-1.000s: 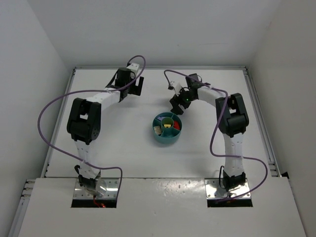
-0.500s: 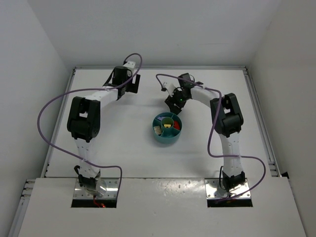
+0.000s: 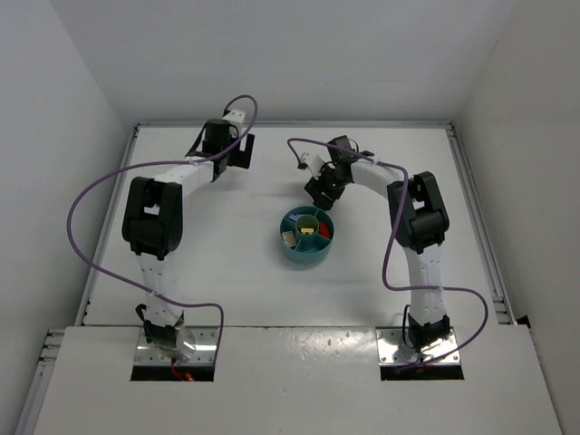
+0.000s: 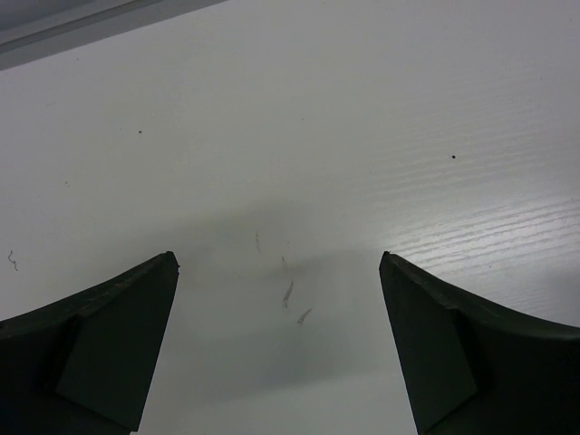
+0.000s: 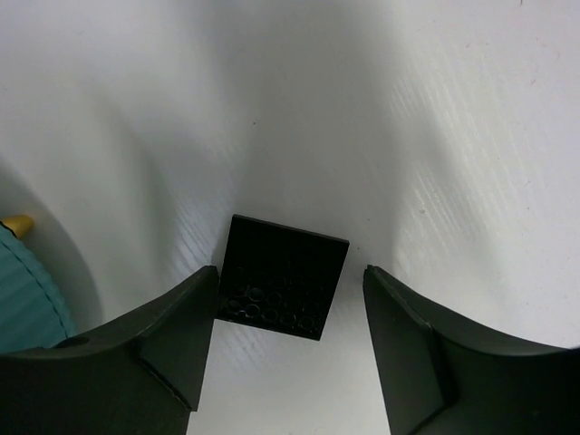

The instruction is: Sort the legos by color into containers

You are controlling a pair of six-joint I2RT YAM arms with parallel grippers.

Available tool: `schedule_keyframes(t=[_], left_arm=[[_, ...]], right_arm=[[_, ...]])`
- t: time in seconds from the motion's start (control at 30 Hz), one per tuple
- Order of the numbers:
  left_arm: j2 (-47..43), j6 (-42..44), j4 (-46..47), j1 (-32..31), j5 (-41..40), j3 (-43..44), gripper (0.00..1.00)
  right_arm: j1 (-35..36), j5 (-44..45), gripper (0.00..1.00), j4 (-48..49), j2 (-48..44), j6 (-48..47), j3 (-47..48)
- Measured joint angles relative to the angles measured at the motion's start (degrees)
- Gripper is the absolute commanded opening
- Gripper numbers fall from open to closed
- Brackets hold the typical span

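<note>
The round teal dish [image 3: 306, 250] sits mid-table with small bricks in its wedges: yellow [image 3: 311, 230], red [image 3: 324, 232] and tan [image 3: 290, 239]. My right gripper [image 3: 321, 191] is just behind the dish, low over the table. In the right wrist view it [image 5: 290, 272] is open around a flat black square lego [image 5: 283, 263] lying on the table. The left finger [image 5: 172, 335] touches the lego's left edge; the right finger [image 5: 408, 335] stands apart from it. The dish rim [image 5: 27, 304] shows at the lower left. My left gripper [image 3: 243, 150] is open and empty over bare table [image 4: 278, 258].
A yellow bit [image 5: 16, 224] shows on the dish rim in the right wrist view. Purple cables loop from both arms. White walls close the table at the back and sides; a raised rail [image 3: 476, 208] runs along the right edge.
My right gripper has stayed just behind the dish. My left gripper has drifted slightly left and back.
</note>
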Motion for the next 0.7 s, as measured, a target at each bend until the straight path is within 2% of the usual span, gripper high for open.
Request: schedule_keyframes(t=[0.3, 0.5, 0.7], left_arm=[[-0.4, 1.3, 1.3, 0.0, 0.3, -1.6, 1.00], [-2.0, 3.0, 1.0, 0.0, 2.4, -3.8, 1.00], [-3.9, 0.8, -0.3, 0.5, 10.2, -3.8, 1.00]], right_arm=[[0.5, 1.3, 0.36, -0.1, -0.3, 2.0, -0.4], [0.5, 1.9, 0.32, 1.7, -2.5, 3.4, -3.9], [0.2, 3.0, 0.31, 1.1, -4.8, 4.1, -6.8]])
